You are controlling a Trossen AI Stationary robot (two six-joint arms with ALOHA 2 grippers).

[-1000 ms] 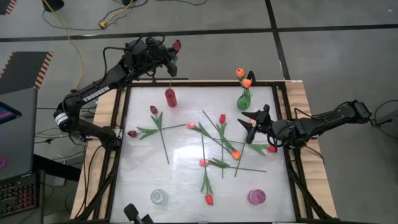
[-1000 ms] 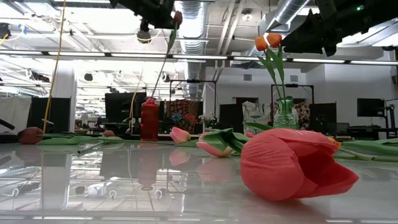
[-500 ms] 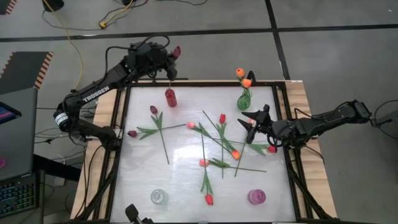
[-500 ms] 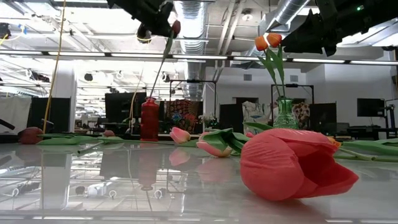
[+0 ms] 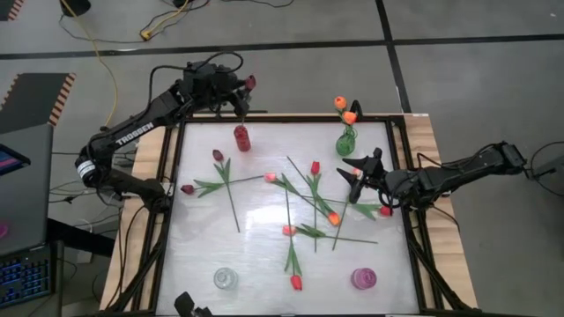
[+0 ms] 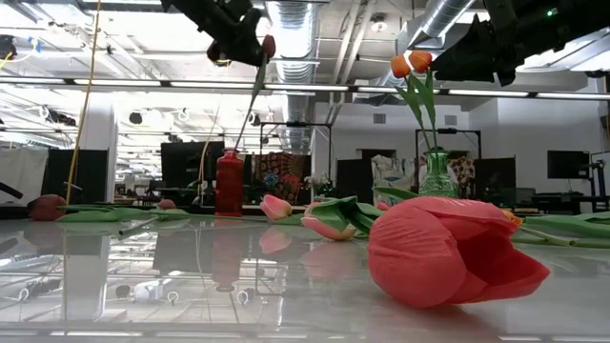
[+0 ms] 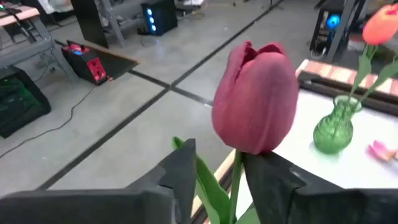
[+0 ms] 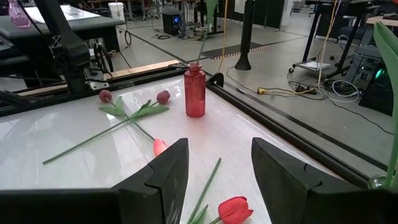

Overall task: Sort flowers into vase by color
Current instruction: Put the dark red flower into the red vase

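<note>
**Q:** What lies at the near edge of the counter?

**A:** A clear glass vase and a pink vase stand well apart. A red tulip lies flat between them, and its head fills the foreground of the low view.

**Q:** And in the middle?

**A:** There is a loose tangle of tulips with pink, red and orange heads, their green stems crossing one another. To the left of it lie two maroon tulips, also crossed. The right gripper hovers at the right side of the counter, just beside the tangle. Its fingers are spread wide with nothing between them, as the right wrist view shows.

**Q:** What stands at the far edge?

**A:** A red ribbed vase stands to the left and a green glass vase to the right. The green one holds two orange tulips, upright.

**Q:** Where is the flower being handled?

**A:** The held maroon tulip is above and slightly beyond the red ribbed vase. In the low view its stem slants down from the left gripper into the vase's neck.

**Q:** How does the left gripper stand?

**A:** In the left wrist view its fingers are apart. The stem runs between them, close against one finger, and a leaf shows in the gap on the other side. The head sits just above the fingertips.
</note>
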